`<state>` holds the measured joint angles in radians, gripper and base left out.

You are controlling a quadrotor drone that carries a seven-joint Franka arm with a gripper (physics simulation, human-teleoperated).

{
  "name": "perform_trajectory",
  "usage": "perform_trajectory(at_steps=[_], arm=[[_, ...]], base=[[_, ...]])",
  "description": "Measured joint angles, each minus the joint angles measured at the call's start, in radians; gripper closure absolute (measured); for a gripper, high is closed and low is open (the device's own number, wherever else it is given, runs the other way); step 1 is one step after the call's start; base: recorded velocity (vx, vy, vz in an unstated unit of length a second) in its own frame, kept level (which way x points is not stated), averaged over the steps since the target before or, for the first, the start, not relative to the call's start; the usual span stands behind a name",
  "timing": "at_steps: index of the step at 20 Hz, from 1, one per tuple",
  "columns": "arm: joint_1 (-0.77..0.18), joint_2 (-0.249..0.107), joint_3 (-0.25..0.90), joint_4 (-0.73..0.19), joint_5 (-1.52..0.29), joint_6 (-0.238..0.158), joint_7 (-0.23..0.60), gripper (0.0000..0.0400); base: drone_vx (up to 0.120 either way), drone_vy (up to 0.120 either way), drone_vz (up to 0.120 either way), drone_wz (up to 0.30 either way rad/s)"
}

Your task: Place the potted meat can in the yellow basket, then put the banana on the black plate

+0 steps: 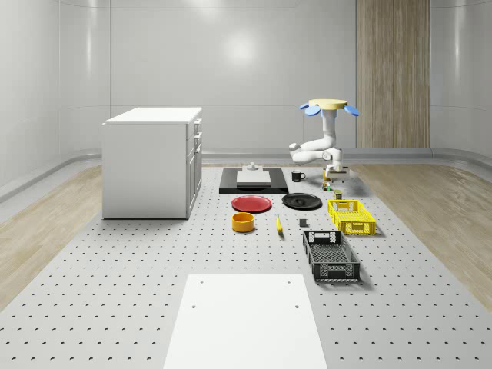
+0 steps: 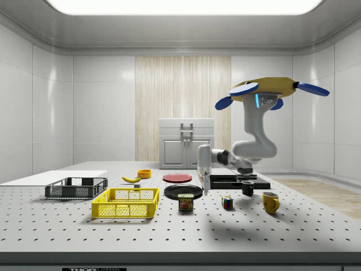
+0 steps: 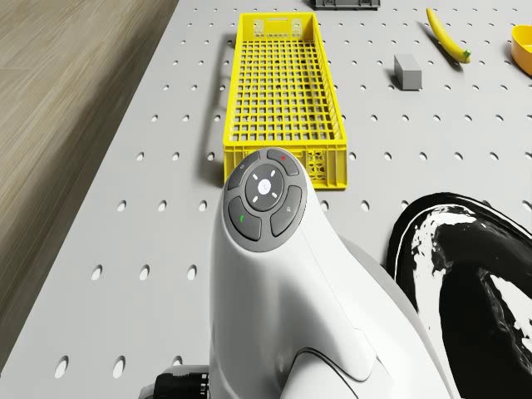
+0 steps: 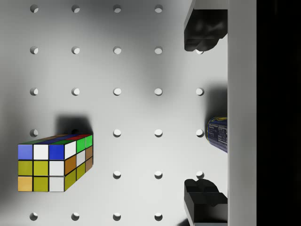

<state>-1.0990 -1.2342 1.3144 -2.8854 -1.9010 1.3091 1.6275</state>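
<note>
The potted meat can [image 2: 185, 202] stands on the counter [image 2: 293, 226], low in the middle of the side view, just to the right of the yellow basket [image 2: 126, 203] and in front of the black plate [image 2: 183, 191]. The end effector [image 2: 206, 189] hangs just above it and a little to the side view's right, fingers pointing down. In the wrist view the fingers [image 4: 205, 30] are spread wide with nothing between them, and the can's dark blue label [image 4: 217, 134] peeks in at the right edge. I judge a short sideways shift is needed to centre it.

The can's face reads roughly "SPAM" in the side view. The drone [image 2: 269, 90] hovers high toward that view's right. The banana [image 2: 131, 179] lies at mid-left, behind the basket.
</note>
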Motion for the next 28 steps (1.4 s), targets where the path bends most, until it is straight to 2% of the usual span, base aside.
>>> perform_trajectory(at_steps=[4,9,17,24,28], arm=[[-0.005,-0.017,0.005,0.001,0.009,0.016,0.005,0.0000],[-0.011,-0.038,0.010,0.002,0.019,0.035,0.010,0.0000],[-0.020,-0.069,0.017,0.004,0.033,0.064,0.018,0.0000],[-0.026,-0.095,0.020,0.006,0.043,0.089,0.024,0.0000],[-0.027,-0.114,-0.015,0.012,0.014,0.118,0.022,0.0000]], base=[[0.120,-0.100,0.000,0.000],[0.120,0.000,-0.064,0.000],[0.120,0.000,0.000,0.000],[0.029,0.000,0.000,0.000],[0.000,0.000,0.000,0.000]])
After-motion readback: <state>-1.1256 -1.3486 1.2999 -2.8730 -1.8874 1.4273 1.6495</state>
